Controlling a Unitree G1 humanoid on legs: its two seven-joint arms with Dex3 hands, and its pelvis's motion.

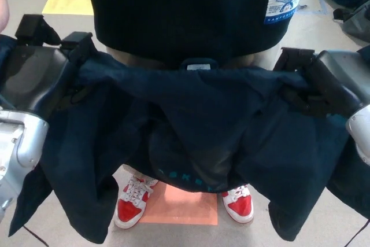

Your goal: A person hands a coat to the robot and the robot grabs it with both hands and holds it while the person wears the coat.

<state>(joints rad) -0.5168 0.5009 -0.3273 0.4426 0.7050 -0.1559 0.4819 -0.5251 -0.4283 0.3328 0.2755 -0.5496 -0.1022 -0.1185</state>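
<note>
Above grey floor (26,33), both hands grip coat (191,120).

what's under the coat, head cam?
Below the hanging navy coat, two red and white sneakers show on an orange floor mat. The person's legs are mostly covered by the cloth. Left hand and right hand hold the coat.

grey floor (34,1) bears red sneakers (132,203), orange mat (184,206).
</note>
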